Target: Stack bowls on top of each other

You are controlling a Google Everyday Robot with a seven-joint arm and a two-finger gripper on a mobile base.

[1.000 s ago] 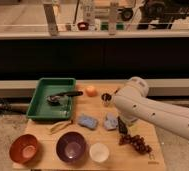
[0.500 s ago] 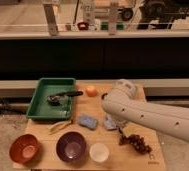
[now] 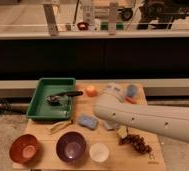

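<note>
Two bowls are sitting unstacked, both nearer the camera than the claw point(image 3: 112, 95). The purple bowl point(image 3: 71, 146) is lying closer to it, and the orange-brown bowl point(image 3: 24, 148) is sitting farther out, just beside the purple one. The claw is hovering over the board's middle; whether it is wide or narrow, I cannot tell. Judging by this, it is high up and away from both bowls.

Green tray point(image 3: 40, 103), orange point(image 3: 90, 91), blue sponge point(image 3: 87, 121), white cup point(image 3: 99, 152), grapes point(image 3: 137, 143).

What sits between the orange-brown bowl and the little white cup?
The purple bowl, in line with the orange-brown bowl and white cup in the camera view. The gripper is farther back, over the middle of the board.
</note>
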